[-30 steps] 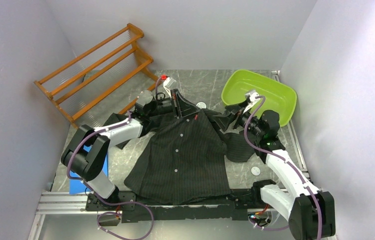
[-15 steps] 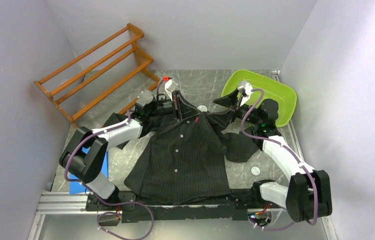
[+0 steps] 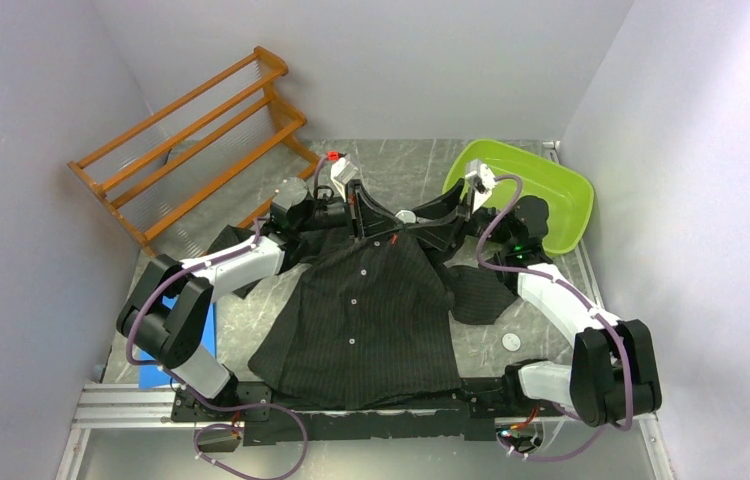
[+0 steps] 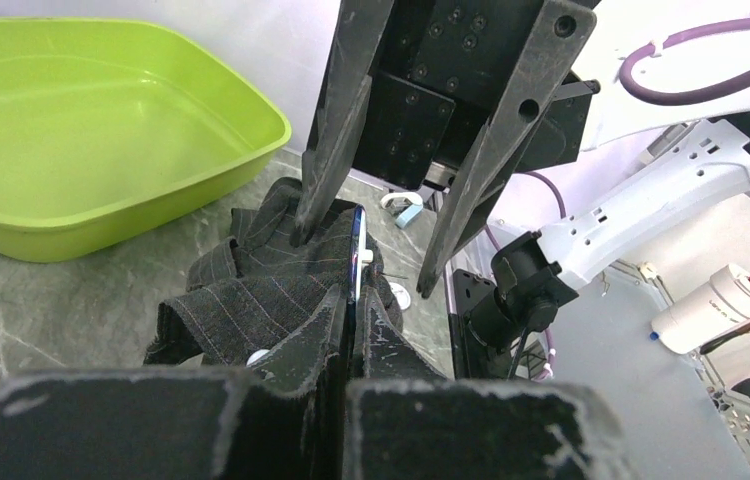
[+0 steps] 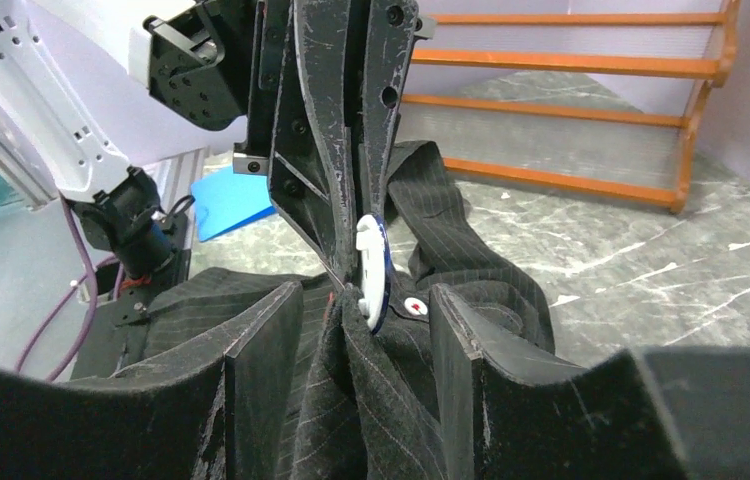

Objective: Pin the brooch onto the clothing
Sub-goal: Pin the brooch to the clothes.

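The black pinstriped shirt is held up near the collar, at the far end. My left gripper is shut on a white and blue disc brooch, edge-on in the left wrist view, pressed against a raised fold of shirt near the collar. My right gripper is open just right of it. In the right wrist view the right gripper has its jaws either side of that shirt fold, the brooch just beyond. A small white button shows beside the brooch.
A green basin stands at the back right, behind the right arm. A wooden rack stands at the back left. A small white disc lies on the table. A blue item lies by the left arm.
My right gripper has moved left from in front of the basin to the collar and now faces the left gripper. The left gripper has hardly moved.
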